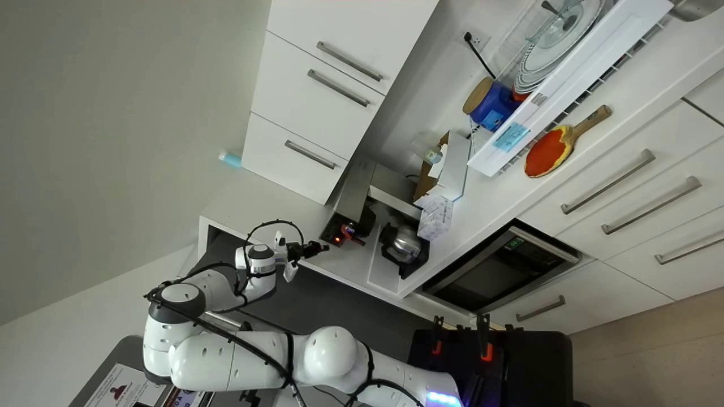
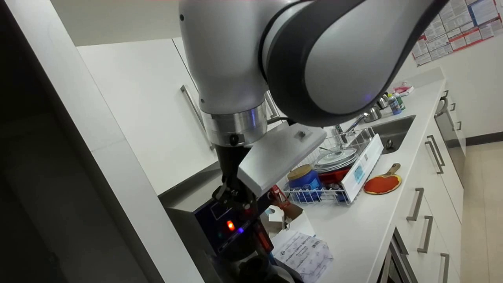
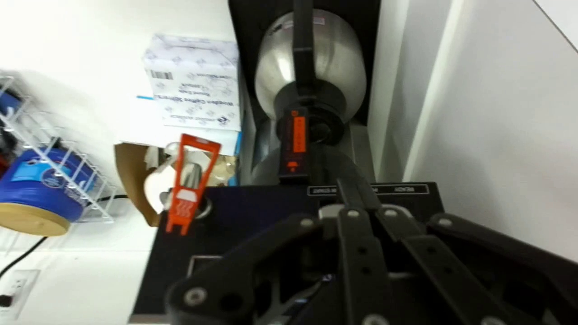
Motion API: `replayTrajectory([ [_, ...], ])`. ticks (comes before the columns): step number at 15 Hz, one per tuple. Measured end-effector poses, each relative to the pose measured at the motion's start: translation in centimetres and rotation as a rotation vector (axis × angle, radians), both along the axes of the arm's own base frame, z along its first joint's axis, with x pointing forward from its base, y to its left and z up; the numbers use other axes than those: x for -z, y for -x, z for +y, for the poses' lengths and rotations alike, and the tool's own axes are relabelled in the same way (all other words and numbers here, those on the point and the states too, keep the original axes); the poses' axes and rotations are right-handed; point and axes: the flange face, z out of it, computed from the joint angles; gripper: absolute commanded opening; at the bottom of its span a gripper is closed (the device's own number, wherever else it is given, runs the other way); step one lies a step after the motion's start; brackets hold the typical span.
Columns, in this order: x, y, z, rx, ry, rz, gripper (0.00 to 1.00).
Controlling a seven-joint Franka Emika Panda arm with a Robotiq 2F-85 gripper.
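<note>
The hand [image 3: 354, 192], closed tight, hangs near the black panel [image 3: 250, 203] of the coffee maker [image 1: 355, 192] on the tabletop [image 1: 345, 265]; I see a steel pot [image 3: 334, 49] beneath that panel, a white box [image 3: 194, 85] beside it.

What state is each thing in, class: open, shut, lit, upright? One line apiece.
Gripper: shut
Coffee maker: indicator light lit
Metal pot: upright
Cardboard box: open
Blue tub: lid on
Built-in appliance: shut, display lit
Wall cabinets: shut
Lower cabinet fronts: shut
Red paddle: lying flat
</note>
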Motion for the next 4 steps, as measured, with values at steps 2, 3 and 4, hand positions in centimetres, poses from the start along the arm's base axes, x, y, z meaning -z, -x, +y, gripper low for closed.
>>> replayTrajectory([
  [2, -0.8, 0.7, -1.2, 0.035, 0.045, 0.022, 0.00],
  [3, -1.1, 1.0, -1.6, 0.050, 0.064, 0.031, 0.00],
  [4, -1.3, 1.2, -2.0, 0.058, 0.082, 0.040, 0.00],
])
